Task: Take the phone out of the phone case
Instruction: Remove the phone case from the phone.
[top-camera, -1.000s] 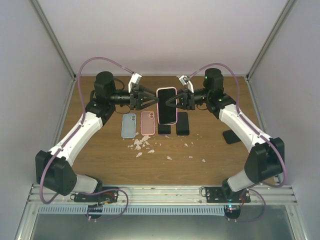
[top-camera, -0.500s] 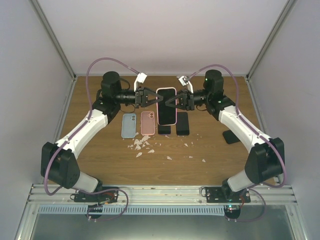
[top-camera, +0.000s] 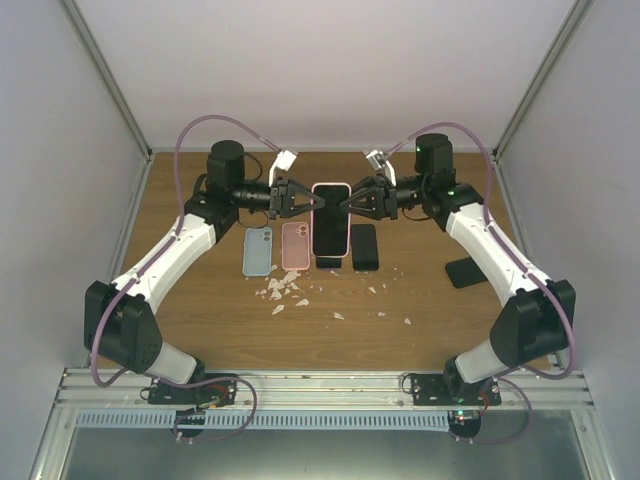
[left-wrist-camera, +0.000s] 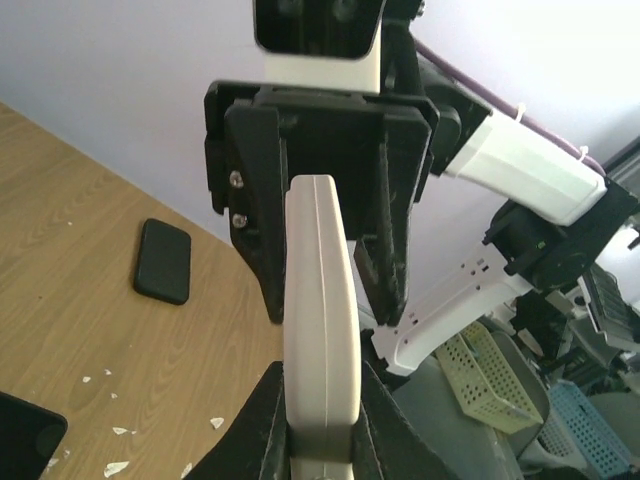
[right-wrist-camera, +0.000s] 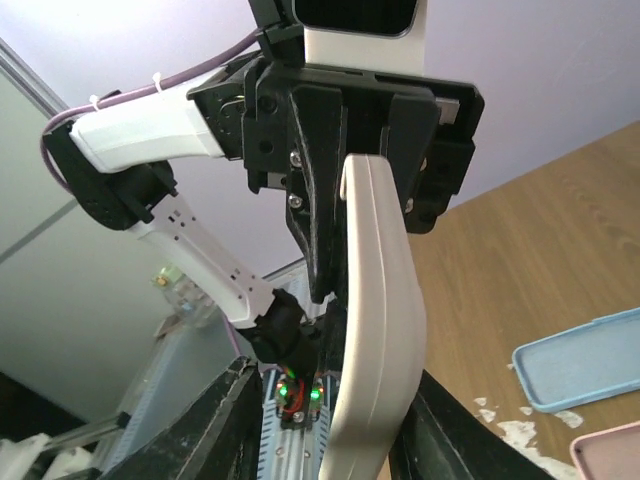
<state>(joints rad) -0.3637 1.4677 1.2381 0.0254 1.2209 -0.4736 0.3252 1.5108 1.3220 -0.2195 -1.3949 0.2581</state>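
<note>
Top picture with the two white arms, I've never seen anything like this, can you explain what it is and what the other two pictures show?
Those are two robot arms, left and right, bolted at the near edge of a wooden table. The top picture looks down from above and behind them; the other two come from a camera on each wrist. Each arm ends in a two-fingered tool. The left tool pinches one edge of a phone in a pale case, held above the table, while the right tool opens at the opposite edge. The wrist pictures show that case edge-on, with the other arm's tool behind it. On the table lie a blue case, a pink case, a black phone and white scraps.
</note>
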